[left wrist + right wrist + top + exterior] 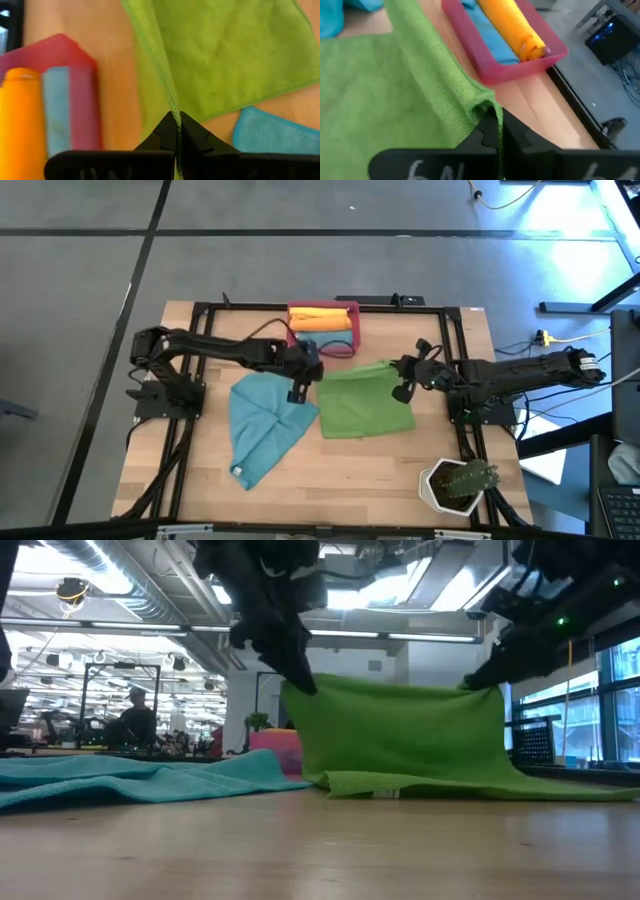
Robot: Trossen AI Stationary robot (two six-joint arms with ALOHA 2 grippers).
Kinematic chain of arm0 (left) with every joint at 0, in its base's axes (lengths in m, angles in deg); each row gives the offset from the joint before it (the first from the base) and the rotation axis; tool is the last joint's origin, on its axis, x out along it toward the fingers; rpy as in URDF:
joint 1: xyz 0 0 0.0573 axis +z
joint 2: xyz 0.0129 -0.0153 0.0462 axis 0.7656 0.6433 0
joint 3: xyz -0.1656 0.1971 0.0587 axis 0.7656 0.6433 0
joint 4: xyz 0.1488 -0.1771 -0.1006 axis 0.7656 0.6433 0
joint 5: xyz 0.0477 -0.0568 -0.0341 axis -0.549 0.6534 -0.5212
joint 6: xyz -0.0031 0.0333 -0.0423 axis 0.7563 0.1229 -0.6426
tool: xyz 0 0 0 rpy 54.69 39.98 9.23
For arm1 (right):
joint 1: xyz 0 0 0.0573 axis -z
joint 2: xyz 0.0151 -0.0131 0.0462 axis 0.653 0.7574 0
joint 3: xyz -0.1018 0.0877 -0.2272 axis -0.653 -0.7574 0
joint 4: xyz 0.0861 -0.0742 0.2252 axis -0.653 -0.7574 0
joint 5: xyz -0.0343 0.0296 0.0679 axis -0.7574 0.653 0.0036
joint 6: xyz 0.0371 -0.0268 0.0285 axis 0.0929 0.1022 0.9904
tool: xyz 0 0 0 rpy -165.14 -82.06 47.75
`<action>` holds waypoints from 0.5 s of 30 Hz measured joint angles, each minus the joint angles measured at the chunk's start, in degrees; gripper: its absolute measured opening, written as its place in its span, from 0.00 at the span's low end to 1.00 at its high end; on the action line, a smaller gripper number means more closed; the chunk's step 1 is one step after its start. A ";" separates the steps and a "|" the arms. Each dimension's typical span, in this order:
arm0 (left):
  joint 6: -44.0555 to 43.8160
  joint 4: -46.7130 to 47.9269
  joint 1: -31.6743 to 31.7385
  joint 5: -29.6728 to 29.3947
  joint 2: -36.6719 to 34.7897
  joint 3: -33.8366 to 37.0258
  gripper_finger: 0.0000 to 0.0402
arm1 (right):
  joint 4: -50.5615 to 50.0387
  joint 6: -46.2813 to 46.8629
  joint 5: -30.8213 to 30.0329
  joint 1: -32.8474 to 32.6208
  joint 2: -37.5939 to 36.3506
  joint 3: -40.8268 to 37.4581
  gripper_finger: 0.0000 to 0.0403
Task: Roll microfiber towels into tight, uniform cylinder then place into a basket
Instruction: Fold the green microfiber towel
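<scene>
A green towel (363, 400) is held up off the wooden table (380, 480) by both grippers, one at each far corner. The left gripper (301, 387) is closed on the towel's corner nearest the basket (352, 332); in the left wrist view the fingers (165, 135) are pressed together with the green hem pinched between them and the cloth spread out beyond. The right gripper (404, 387) is likewise clamped on the opposite far corner; in the right wrist view the folded green edge (485, 107) is caught between its closed fingers (492, 131).

From the low view the towel (400, 735) is seen hanging as a curtain between the two grippers, its upper edge stretched fairly straight and its lower part lying folded on the table. The left gripper (290, 665) is seen at one raised corner and the right gripper (487, 675) at the other.

A teal-blue towel (262, 425) lies flat and unrolled on the table just beside the green one, on the left arm's side, below the left gripper. The red-pink basket sits at the far edge of the table, near the left gripper, and is already filled with a rolled orange towel (322, 318) and a rolled teal-blue towel (487, 37) lying side by side. A white hexagonal plant pot (458, 485) stands at the near right corner, well apart from the towels.
</scene>
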 joint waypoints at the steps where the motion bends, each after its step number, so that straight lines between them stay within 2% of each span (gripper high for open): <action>1: 0.00 -0.48 -0.42 0.00 0.82 0.00 0.00 | 1.92 -0.10 0.08 0.02 -0.25 -1.09 0.00; 4: 0.00 -1.53 -1.88 -0.02 2.96 0.04 0.00 | 4.50 -1.32 1.19 0.02 -0.84 -3.36 0.00; 10: 0.00 -2.71 -5.06 0.77 4.72 0.09 0.00 | 6.45 -3.79 9.76 -0.11 -3.15 -5.93 0.00; 15: -0.41 -4.88 -7.75 3.67 5.88 -0.04 0.00 | 6.61 -4.26 14.85 -0.11 -5.91 -9.02 0.00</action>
